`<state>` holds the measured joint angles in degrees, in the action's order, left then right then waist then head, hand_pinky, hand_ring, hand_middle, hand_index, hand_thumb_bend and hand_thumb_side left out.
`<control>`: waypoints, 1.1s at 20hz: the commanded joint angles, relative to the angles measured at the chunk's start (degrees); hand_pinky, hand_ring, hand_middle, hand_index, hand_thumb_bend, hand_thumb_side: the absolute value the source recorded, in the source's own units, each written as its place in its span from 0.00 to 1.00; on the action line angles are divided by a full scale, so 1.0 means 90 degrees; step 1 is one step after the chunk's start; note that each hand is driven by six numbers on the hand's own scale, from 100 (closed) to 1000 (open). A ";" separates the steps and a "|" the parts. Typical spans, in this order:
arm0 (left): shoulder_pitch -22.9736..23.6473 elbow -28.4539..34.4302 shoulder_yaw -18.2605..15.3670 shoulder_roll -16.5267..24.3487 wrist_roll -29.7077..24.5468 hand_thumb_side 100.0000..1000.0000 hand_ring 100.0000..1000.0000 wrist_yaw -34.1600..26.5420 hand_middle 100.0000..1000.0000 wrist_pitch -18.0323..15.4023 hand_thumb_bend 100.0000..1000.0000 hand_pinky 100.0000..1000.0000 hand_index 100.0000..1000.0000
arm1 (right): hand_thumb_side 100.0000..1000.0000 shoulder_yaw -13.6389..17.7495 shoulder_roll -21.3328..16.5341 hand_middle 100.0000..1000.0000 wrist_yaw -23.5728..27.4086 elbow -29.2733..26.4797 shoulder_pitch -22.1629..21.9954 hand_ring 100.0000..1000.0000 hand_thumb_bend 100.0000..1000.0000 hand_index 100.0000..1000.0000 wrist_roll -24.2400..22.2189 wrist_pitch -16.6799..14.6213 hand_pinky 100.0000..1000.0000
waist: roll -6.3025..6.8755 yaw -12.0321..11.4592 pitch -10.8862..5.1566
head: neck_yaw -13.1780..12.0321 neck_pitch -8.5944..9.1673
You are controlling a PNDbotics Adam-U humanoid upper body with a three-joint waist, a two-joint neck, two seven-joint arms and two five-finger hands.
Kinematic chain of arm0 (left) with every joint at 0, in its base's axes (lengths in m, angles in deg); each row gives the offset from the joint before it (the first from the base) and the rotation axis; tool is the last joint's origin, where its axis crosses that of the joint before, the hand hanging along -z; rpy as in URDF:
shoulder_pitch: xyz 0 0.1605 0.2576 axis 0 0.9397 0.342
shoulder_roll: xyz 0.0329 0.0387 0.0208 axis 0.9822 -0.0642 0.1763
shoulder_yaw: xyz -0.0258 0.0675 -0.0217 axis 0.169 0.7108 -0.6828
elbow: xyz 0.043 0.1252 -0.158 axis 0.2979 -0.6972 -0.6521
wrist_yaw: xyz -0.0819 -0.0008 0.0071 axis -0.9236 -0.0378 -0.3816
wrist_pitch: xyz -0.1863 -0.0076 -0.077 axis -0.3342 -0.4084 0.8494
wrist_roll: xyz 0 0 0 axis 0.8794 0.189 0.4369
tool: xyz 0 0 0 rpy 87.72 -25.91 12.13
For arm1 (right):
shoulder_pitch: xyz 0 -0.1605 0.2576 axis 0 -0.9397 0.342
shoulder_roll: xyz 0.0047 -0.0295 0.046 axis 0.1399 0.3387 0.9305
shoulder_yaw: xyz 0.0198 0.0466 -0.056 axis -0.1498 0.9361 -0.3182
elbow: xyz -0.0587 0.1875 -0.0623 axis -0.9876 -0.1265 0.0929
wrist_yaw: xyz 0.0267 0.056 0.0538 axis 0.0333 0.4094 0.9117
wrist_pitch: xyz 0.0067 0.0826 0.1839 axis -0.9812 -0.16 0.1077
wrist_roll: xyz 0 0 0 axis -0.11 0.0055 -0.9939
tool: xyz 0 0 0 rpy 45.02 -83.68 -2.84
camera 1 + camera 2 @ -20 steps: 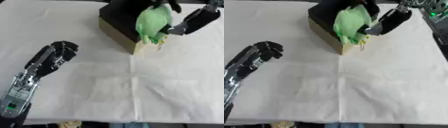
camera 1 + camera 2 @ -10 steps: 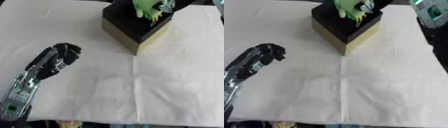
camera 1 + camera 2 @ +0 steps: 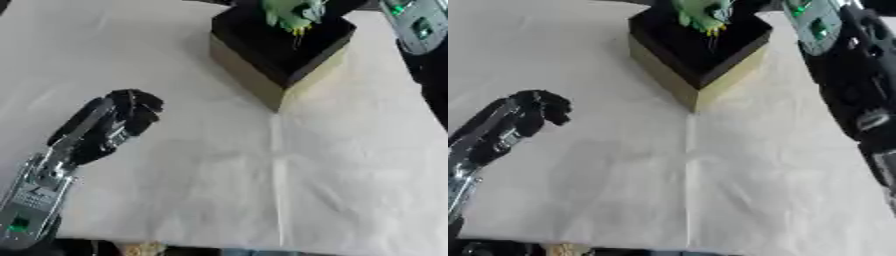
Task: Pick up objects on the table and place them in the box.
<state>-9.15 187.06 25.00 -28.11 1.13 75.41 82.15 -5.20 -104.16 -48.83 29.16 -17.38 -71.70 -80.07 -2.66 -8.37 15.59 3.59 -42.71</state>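
A tan box (image 3: pixel 254 82) with a black inside stands at the far middle of the white-covered table. A soft green thing (image 3: pixel 293 12) with yellow tips hangs over the box's far part, at the view's top edge. My right hand (image 3: pixel 339 5) holds it, mostly out of view past the top edge; its forearm (image 3: pixel 820 27) comes in along the right side. My left hand (image 3: pixel 122 117) is held above the cloth at the left, well apart from the box, fingers curled and holding nothing.
The white cloth (image 3: pixel 350 175) has a crease running from the box's near corner toward me. My right arm (image 3: pixel 859 100) stretches along the right edge of the table. Small coloured bits (image 3: pixel 140 248) show below the table's front edge.
The green thing has moved back from over the box's near corner to above its opening. My right forearm now shows at the right edge. The left hand has hardly moved.
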 commanded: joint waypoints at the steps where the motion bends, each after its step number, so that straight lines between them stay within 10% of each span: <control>1: -0.0126 0.0126 0.0048 -0.0007 -0.0070 0.83 0.61 -0.0022 0.60 -0.0013 0.68 0.64 0.72 | 0.00 0.0265 0.0001 0.22 -0.0285 0.0401 0.0188 0.26 0.23 0.31 0.0259 0.0070 0.44 | 0.0003 -0.0046 -0.0094 | 0.0107 0.0037; 22: -0.0185 0.0111 0.0069 -0.0014 -0.0148 0.84 0.61 -0.0075 0.60 0.0005 0.67 0.64 0.72 | 0.27 0.0557 0.0030 0.83 -0.0592 0.1064 0.0146 0.78 0.54 0.80 -0.0370 0.0452 0.71 | -0.0050 -0.0114 -0.0166 | 0.0199 -0.0041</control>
<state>-9.94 187.06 25.72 -28.60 -0.16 74.91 82.30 -0.88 -102.16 -54.36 39.32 -17.42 -74.27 -76.17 -3.32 -9.47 15.47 5.43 -42.82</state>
